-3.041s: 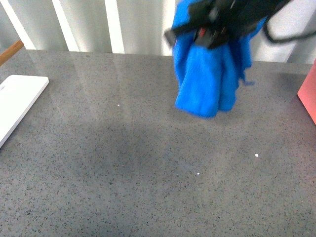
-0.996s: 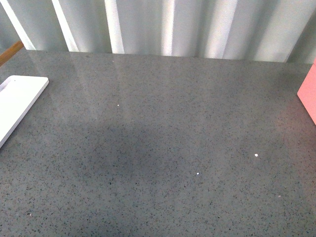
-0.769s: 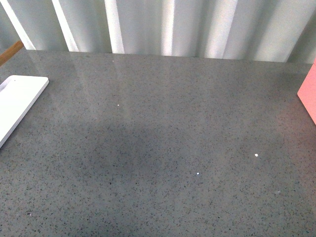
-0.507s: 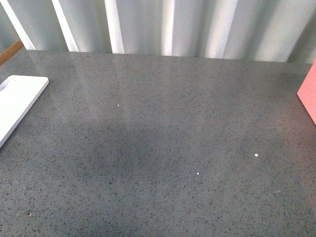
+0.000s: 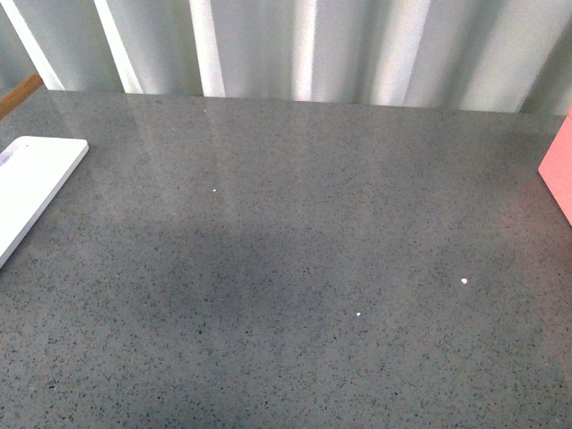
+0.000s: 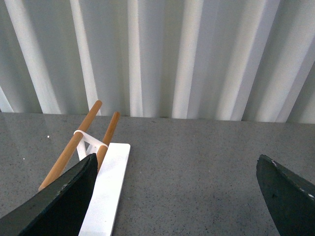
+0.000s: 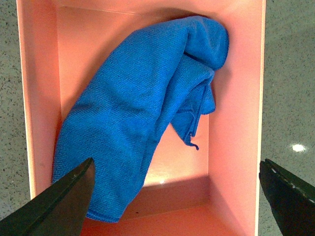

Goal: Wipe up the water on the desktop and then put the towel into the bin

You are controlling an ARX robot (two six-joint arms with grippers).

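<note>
Since the towel [image 7: 133,113] lies slumped inside the pink bin [image 7: 235,123], I judge it soft, light and floppy; if I had to retake it, I'd pinch the bunched fold at its high end. My right gripper [image 7: 174,196] hangs above it, spread wide and empty; my left gripper [image 6: 177,196] is likewise wide apart over the desktop [image 5: 295,268]. I count one towel, one bin, one white tray [image 5: 31,188].

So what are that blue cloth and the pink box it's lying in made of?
The bright blue ribbed towel looks like soft microfibre: fine woven ribs, floppy folds, a stitched hem. The pink rectangular bin seems to be smooth plastic, judging by its thin, even, faintly glossy walls, though coated card is possible.
</note>
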